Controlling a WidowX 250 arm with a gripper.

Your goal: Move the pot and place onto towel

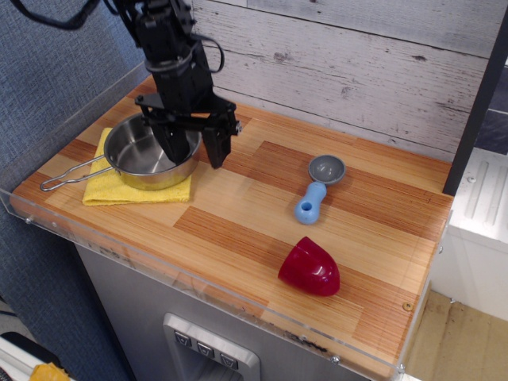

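The pot (143,155), a shiny round steel pan with a long wire loop handle pointing left, sits flat on the yellow towel (119,189) at the left of the wooden counter. My gripper (196,149) hangs over the pot's right rim with its two black fingers spread apart, one inside the rim and one outside it. The fingers do not press on the rim. The towel shows at the pot's left and front; the part beneath the pot is hidden.
A grey-and-blue scoop (317,188) lies right of centre. A red cup (309,267) lies on its side near the front right. A clear plastic lip (159,266) runs along the counter's front and left edges. A white plank wall stands behind.
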